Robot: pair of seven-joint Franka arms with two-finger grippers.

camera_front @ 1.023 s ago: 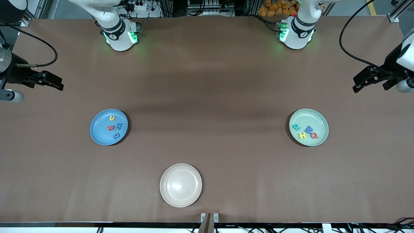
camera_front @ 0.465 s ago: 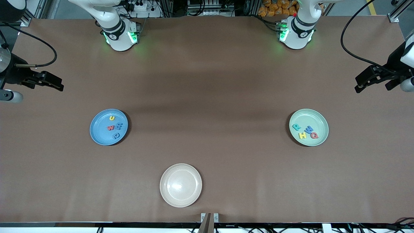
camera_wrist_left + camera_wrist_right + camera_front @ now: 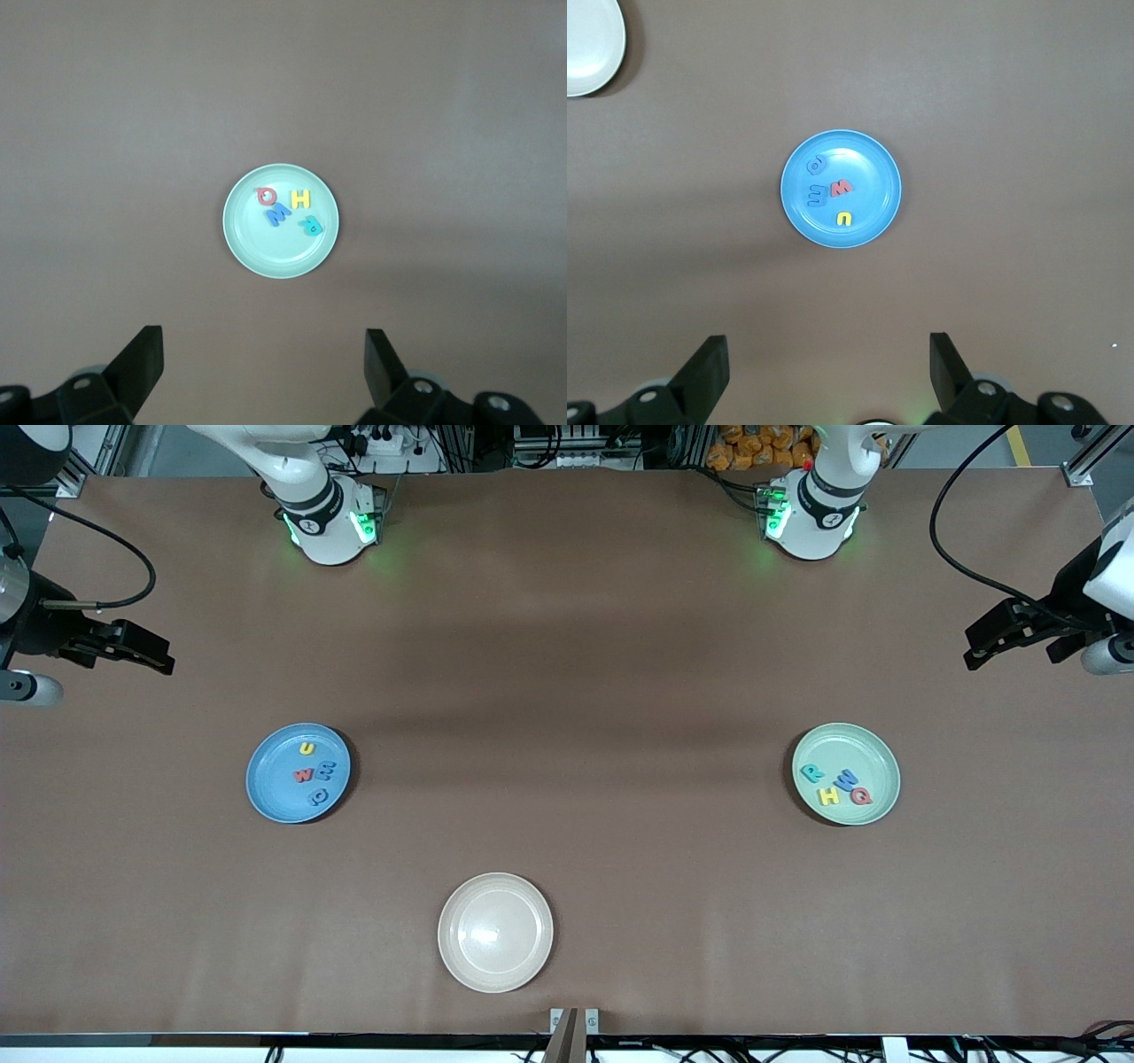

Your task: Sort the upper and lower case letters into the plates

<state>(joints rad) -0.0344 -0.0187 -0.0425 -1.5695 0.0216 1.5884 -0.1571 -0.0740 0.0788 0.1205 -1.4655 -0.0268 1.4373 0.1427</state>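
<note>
The sky blue plate (image 3: 268, 784) lies toward the right arm's end of the table and holds several small letters, among them a yellow one (image 3: 306, 748) and a red one (image 3: 304, 774). The mint green plate (image 3: 858, 746) lies toward the left arm's end with several letters, among them a yellow H (image 3: 828, 795) and a red Q (image 3: 861, 796). My left gripper (image 3: 972, 659) hangs open and empty high over the table's edge; its wrist view looks down on the green plate (image 3: 266, 252) past the left gripper (image 3: 263, 341). My right gripper (image 3: 166, 662) is open and empty too, and the blue plate (image 3: 873, 168) shows past the right gripper (image 3: 828, 345).
A beige cream plate (image 3: 495, 965) with nothing in it sits near the table's front edge, between the two coloured plates, and its rim shows in the right wrist view (image 3: 589, 53). The arm bases (image 3: 332, 527) (image 3: 811, 522) stand at the far edge. Black cables hang at both table ends.
My left gripper has shifted slightly, a little up in the front view. The right arm, the plates and the letters have not moved.
</note>
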